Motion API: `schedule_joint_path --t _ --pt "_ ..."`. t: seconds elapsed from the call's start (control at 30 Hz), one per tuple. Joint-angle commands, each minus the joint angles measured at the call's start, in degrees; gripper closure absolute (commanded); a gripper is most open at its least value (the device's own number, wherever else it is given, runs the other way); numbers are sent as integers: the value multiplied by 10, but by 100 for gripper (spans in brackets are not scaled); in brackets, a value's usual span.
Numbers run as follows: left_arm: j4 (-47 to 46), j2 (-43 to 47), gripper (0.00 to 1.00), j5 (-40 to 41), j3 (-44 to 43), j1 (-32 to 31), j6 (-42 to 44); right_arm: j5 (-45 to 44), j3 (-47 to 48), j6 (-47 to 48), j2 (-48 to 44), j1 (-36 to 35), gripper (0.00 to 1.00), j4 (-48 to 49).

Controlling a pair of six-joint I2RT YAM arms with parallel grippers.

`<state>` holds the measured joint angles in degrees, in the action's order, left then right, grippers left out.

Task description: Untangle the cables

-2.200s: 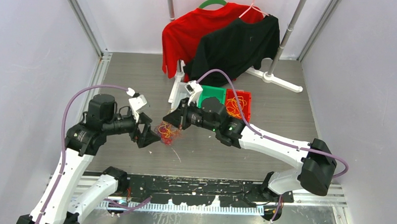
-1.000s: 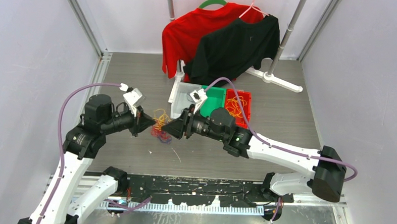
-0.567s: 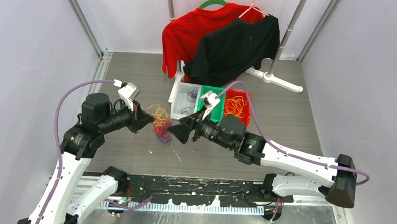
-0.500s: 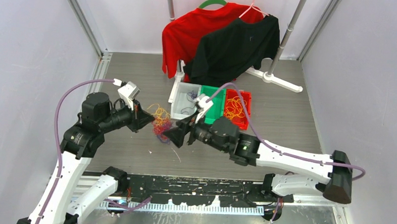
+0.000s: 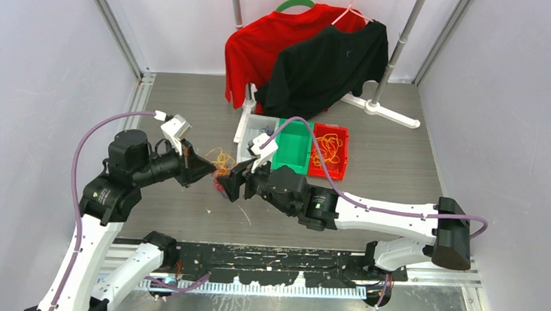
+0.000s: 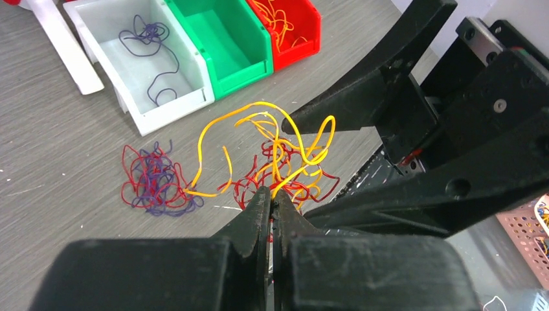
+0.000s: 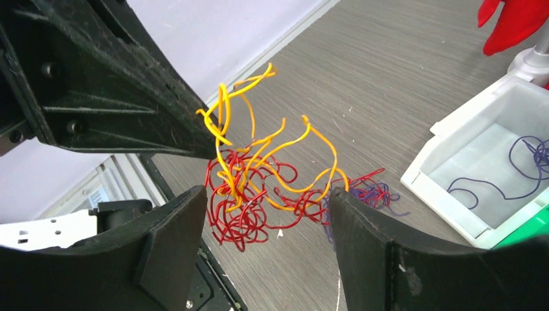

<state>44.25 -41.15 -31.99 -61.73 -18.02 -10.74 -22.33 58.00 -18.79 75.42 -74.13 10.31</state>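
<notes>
The left fingers [image 6: 256, 217] are pressed together, pinching the tangled yellow, red and purple cables [image 6: 282, 170]. The tangle's purple end lies on the bench [image 6: 65, 162] near the white bin [image 6: 169, 114]. The right fingers [image 7: 171, 243] stand spread on either side of the tangle.

The cables [image 6: 280, 154] are hanging at the left gripper [image 6: 270, 197] tip, the right gripper [image 5: 233, 184] just to their right — three bins [image 5: 295, 144] are sitting in a row behind, a garment rack [image 5: 398, 52] farther back.
</notes>
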Motion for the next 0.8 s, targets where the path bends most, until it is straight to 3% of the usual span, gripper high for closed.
schedule_joint_path --t 0.0,0.57,0.77 --pt "-2 9 100 -33 -18 -2 -4 -26 -18 -9 -46 1 28 79" --pt "5 9 100 -106 -26 -2 -30 -39 41 -35 17 19 33 57" --pt "0 5 100 -147 -28 -2 -45 29 58 -72 60 40 36 96"
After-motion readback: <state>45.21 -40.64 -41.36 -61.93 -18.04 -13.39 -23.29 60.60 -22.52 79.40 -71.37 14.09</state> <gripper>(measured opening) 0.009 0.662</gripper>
